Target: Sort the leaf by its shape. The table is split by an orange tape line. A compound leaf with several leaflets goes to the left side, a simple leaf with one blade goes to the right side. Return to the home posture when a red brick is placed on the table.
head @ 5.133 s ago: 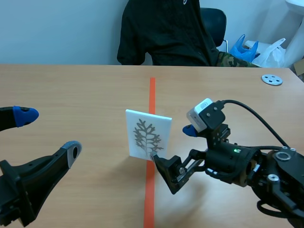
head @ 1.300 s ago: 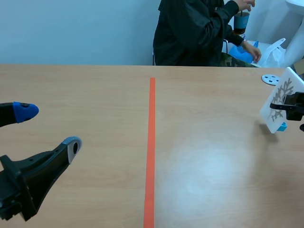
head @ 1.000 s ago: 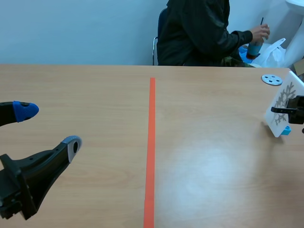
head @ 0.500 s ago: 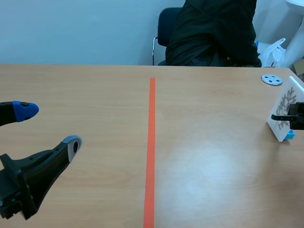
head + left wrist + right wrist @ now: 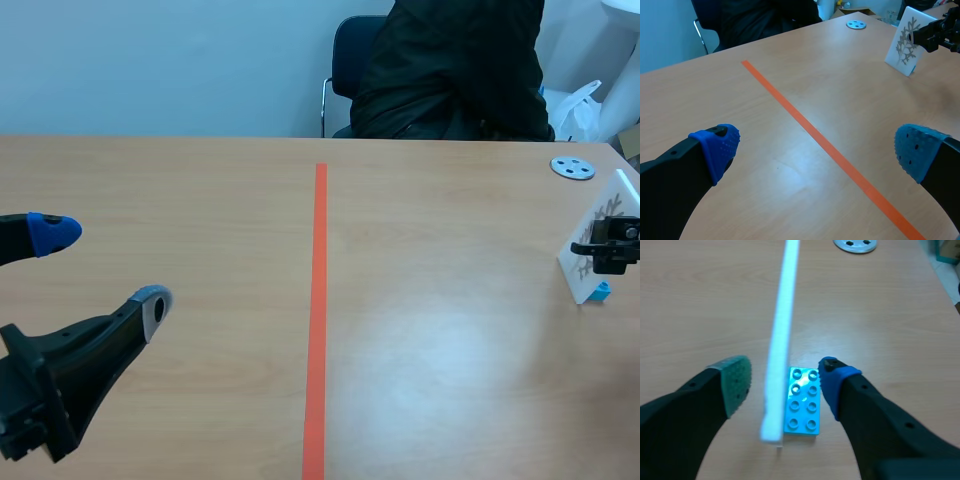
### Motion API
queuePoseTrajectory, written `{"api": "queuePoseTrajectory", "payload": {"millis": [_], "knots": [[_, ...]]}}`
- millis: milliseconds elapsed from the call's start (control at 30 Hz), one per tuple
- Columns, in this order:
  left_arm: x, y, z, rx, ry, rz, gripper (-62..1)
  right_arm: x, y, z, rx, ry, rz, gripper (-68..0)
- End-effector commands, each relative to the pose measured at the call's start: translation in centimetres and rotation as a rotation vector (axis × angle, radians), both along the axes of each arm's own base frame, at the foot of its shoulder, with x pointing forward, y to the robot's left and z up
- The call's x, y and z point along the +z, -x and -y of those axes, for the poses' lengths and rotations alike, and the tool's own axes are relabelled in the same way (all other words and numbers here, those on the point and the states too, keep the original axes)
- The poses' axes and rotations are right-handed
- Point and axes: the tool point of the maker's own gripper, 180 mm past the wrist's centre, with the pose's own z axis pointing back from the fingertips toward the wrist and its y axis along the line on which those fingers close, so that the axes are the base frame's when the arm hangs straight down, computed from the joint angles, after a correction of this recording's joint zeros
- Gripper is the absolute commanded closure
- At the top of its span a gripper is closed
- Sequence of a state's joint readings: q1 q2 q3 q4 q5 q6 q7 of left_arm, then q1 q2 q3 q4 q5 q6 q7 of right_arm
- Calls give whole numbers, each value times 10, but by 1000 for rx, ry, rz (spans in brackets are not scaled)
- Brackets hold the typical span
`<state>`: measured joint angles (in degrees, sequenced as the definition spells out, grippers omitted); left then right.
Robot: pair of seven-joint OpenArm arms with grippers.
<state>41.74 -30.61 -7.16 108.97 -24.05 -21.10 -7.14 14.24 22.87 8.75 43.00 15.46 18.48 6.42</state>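
As it straddles the card (image 5: pixel 778 350), right gripper (image 5: pixel 785 381) gapes.

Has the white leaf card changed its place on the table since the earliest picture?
Yes. The leaf card stood at the orange tape line; now it stands far to the right of it, near the grey disc.

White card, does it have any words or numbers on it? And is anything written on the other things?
No words or numbers can be read anywhere.
White card: only a grey leaf picture, no writing.
Grey disc: only holes, no label.
Blue brick: plain studs; any tiny marks are too small to read.
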Motion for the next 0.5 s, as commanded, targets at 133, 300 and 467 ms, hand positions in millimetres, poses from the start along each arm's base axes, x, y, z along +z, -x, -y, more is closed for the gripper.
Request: {"api": "queuePoseTrajectory", "payload": {"millis": [133, 300, 467], "knots": [[7, 0, 3, -3, 22, 19, -623, 41, -11, 16, 36, 13, 102, -449], [7, 0, 3, -3, 22, 19, -623, 67, -15, 16, 87, -34, 152, -562], [7, 0, 3, -4, 22, 19, -623, 98, -17, 9, 181, 4, 179, -679]]}}
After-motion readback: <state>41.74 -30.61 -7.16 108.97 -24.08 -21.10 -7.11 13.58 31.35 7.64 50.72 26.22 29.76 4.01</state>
